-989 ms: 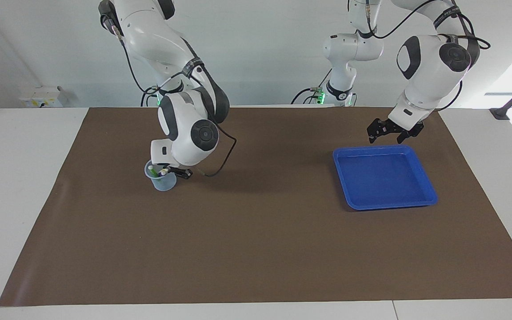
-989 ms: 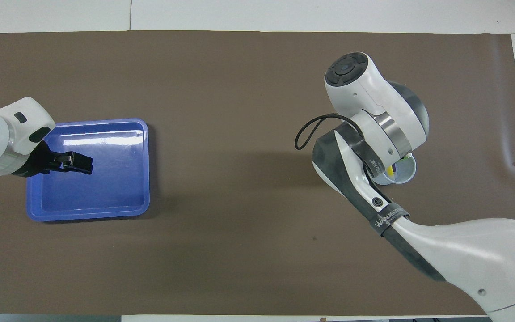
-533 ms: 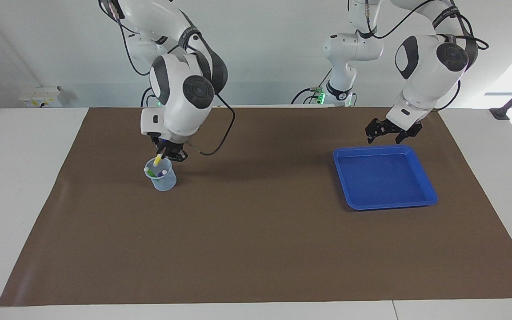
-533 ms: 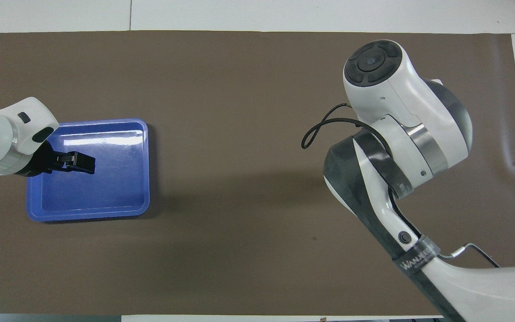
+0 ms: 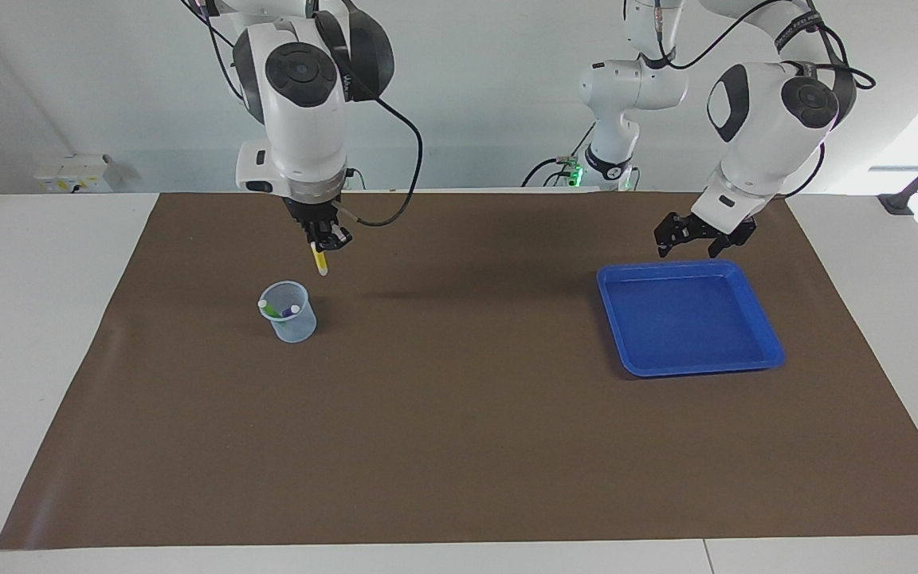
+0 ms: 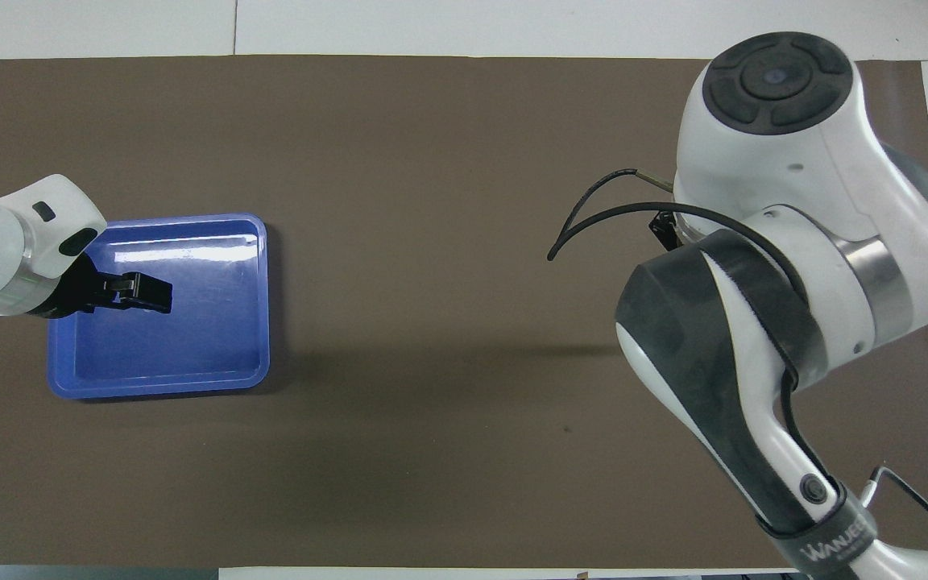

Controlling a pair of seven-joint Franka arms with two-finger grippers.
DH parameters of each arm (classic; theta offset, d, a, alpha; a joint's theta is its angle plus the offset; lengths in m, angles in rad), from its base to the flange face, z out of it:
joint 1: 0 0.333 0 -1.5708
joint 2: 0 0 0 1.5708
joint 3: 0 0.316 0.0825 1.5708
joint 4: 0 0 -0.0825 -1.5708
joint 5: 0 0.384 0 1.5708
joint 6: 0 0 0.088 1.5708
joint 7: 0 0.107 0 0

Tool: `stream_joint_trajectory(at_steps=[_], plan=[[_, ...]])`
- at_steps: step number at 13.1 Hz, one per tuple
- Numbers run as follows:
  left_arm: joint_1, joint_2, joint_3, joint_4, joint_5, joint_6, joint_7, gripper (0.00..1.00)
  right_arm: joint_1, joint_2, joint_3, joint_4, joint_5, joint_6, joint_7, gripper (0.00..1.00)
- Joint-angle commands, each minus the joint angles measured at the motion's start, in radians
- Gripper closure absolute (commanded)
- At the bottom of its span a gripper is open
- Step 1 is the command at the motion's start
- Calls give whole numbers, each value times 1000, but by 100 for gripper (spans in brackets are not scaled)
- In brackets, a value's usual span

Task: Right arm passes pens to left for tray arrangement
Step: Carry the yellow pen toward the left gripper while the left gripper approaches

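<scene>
My right gripper [image 5: 325, 242] is shut on the yellow pen [image 5: 319, 261] and holds it upright in the air, pale end down, above and just beside the small translucent cup [image 5: 290, 319]. The green pen [image 5: 270, 307] and the purple pen [image 5: 292, 311] stand in that cup. My left gripper [image 5: 690, 241] [image 6: 144, 292] is open and empty, hovering over the blue tray [image 5: 690, 323] [image 6: 190, 338] near its robot-side rim. In the overhead view my right arm hides the cup and all the pens.
A brown mat [image 5: 459, 430] covers the table. The tray lies toward the left arm's end, the cup toward the right arm's end. A smaller white arm with green lights [image 5: 614, 104] stands at the robots' edge.
My right gripper has risen out of the cup with the yellow pen and lifted well clear of the rim. My left gripper has barely moved.
</scene>
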Motion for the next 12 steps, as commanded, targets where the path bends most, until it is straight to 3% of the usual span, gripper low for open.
stream_joint_trajectory(at_steps=[1,7,10,12], plan=[[-33,-11,7,-17,2,19,-57,0,-9,29,2,28,178,107,171,100],[-85,-22,6,-20,-1,-16,-255,0,-2,39,6,7,609,322,436,100],[-73,-32,7,-1,-155,-35,-425,0,5,37,14,-7,753,382,505,100],[-72,-52,14,38,-241,-52,-663,0,8,36,54,-32,808,450,546,100]])
